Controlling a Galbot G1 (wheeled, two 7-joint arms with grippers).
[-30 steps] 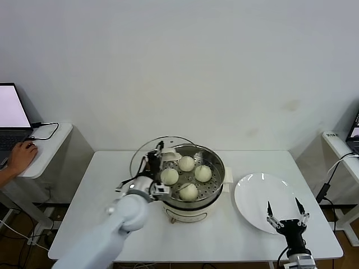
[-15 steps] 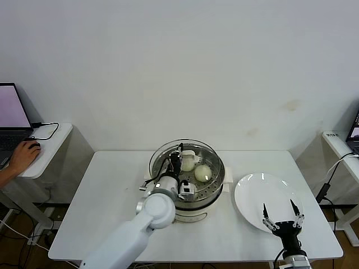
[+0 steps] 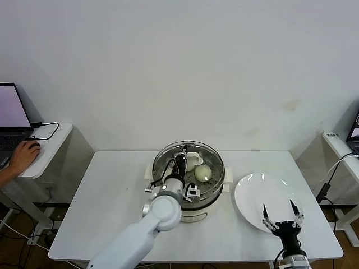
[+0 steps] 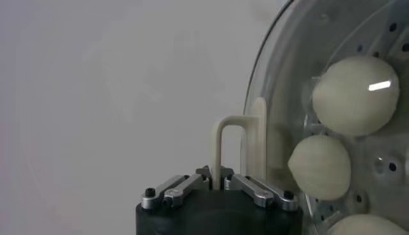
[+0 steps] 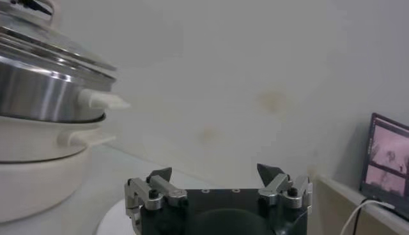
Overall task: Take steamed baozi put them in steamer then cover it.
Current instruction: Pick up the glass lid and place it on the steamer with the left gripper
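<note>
Left gripper (image 4: pixel 222 185) clamped on the handle (image 4: pixel 233 150) of the cover (image 3: pixel 188 161), holding the cover over the steamer (image 3: pixel 193 208) at table centre; whether the rim is seated all round cannot be told. Baozi (image 4: pixel 355 86) lie on the perforated tray under the glass; three are visible in the left wrist view. Right gripper (image 3: pixel 279 217) idle, fingers spread and holding nothing, above the near edge of the white plate (image 3: pixel 255 196), right of the steamer. Risks, as judged: if the cover sits off-centre when let go, its rim could catch on the steamer lip and tilt or slide off; the thin handle could twist in the pinch; pulling away before the fingers part fully could drag the cover. Table (image 3: pixel 106 196) is white, smooth and otherwise bare. Plain white wall behind. A side desk with laptop (image 3: pixel 12 115) and a person's hand (image 3: pixel 21 156) at far left; another desk at far right.
</note>
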